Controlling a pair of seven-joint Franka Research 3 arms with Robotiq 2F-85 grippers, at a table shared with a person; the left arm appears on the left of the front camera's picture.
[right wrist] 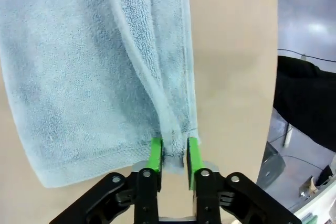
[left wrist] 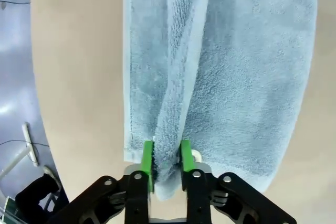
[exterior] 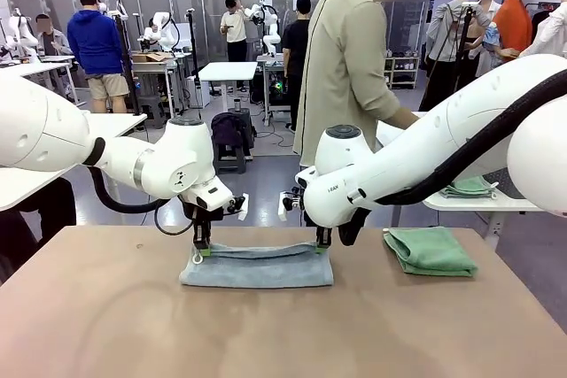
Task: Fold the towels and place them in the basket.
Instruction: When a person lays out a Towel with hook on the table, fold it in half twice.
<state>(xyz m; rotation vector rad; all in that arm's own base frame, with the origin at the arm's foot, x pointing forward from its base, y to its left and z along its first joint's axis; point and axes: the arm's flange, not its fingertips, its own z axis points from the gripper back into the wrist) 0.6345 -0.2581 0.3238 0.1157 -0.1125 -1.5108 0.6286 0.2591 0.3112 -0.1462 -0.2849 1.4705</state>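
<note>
A pale grey-blue towel point(exterior: 257, 267) lies folded into a long strip across the middle of the table. My left gripper point(exterior: 202, 252) points down at its left end and my right gripper point(exterior: 323, 245) at its right end. In the left wrist view my gripper point(left wrist: 167, 156) has its green pads parted around a raised fold of the towel point(left wrist: 252, 77). The right wrist view shows my gripper point(right wrist: 174, 150) with its pads parted around the hem of the towel point(right wrist: 79, 77). A mint green towel point(exterior: 430, 250) lies folded to the right. The basket is partly in view on the white side table at the right.
A person point(exterior: 345, 68) stands at the far side, turned toward a white side table point(exterior: 496, 203) holding more folded green cloth point(exterior: 468, 188). The wooden table point(exterior: 106, 325) has bare room in front and to the left.
</note>
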